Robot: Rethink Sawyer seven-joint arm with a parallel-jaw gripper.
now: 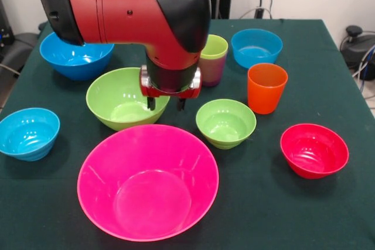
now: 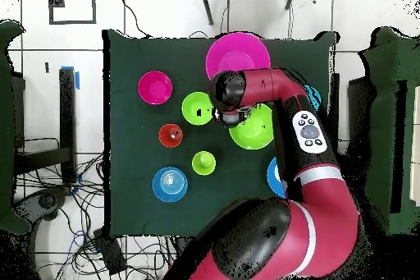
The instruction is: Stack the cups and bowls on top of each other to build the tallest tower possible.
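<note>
No bowls are stacked yet: every bowl sits apart on the dark green tablecloth (image 1: 328,215), so I judge this to be the very first pick of a bowl. My pincer (image 1: 166,103) hangs over the right rim of the large lime-green plastic bowl (image 1: 120,98), its two short black fingertips (image 1: 151,103) a little apart and holding nothing. The huge glossy pink plastic bowl (image 1: 147,181), the likely base of the tower, lies just in front of it, empty. The next move, as I read it, calls for dropping onto that green rim with one fingertip inside and one outside, pinching the thin wall, then lifting it across into the pink bowl. Counting from the front: seven bowls, namely the pink one, the large green, a large blue bowl (image 1: 76,57), a small green bowl (image 1: 225,122), a small red bowl (image 1: 314,150), and two small light-blue bowls (image 1: 28,133) and (image 1: 256,47). Cups: an orange tumbler (image 1: 266,88) and a lime-green tumbler (image 1: 214,51) seemingly nested in a purple one.
</note>
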